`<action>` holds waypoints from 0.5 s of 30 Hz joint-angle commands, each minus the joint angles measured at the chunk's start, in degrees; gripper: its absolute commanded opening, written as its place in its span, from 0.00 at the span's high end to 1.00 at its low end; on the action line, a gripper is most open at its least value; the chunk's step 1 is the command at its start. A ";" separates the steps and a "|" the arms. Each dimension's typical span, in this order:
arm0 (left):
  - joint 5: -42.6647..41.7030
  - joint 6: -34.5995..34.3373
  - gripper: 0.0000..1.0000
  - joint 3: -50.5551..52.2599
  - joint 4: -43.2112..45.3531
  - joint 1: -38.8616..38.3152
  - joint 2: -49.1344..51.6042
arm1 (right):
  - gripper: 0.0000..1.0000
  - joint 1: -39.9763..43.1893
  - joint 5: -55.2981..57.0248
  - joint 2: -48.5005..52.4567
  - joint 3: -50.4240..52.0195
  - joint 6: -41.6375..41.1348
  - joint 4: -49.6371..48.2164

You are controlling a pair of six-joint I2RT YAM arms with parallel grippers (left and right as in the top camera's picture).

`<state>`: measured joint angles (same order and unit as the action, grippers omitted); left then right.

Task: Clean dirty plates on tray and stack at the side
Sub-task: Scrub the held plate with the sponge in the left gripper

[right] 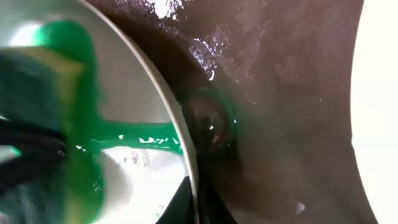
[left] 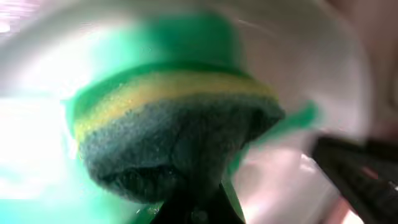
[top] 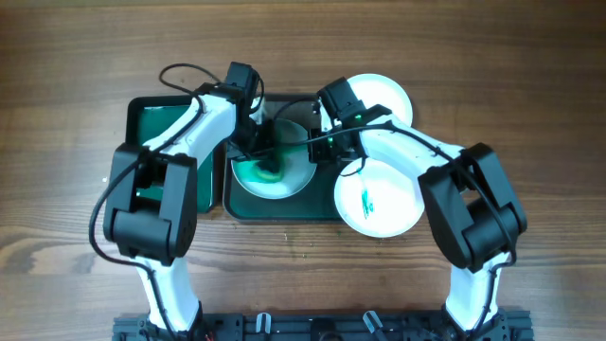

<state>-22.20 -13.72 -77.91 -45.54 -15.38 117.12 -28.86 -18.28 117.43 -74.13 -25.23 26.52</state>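
The left gripper (top: 260,152) is clamped on the sponge (left: 168,143), pressed to a green-smeared plate (top: 284,185) in the tray (top: 275,210) — the right gripper (top: 322,144) pinches that plate's rim. A second plate (top: 379,199), smeared, overlaps the tray's right end — a third plate (top: 386,93) lies beyond it.

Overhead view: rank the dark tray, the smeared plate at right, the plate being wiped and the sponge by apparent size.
1. dark tray, partly covered
2. smeared plate and plate being wiped: look alike, no ranking
3. sponge, smallest
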 commanded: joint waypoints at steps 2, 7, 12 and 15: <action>-6.58 3.52 0.96 1.01 2.40 -2.51 3.52 | 0.96 1.09 -2.05 1.75 2.25 1.31 0.13; 26.23 -17.16 0.96 0.96 -3.89 -2.51 1.68 | 0.96 1.09 -2.01 1.75 2.25 1.42 0.15; 35.26 -21.51 0.96 0.96 -11.39 -2.97 -0.92 | 0.96 1.09 -2.01 1.75 2.25 1.27 0.07; 34.67 -20.96 0.96 0.96 -13.09 -4.04 -0.98 | 0.96 1.09 -2.01 1.75 2.25 1.29 0.15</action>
<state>3.46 -32.10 -78.96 -56.75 -19.46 115.52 -27.97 -21.17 117.43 -73.52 -25.23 26.04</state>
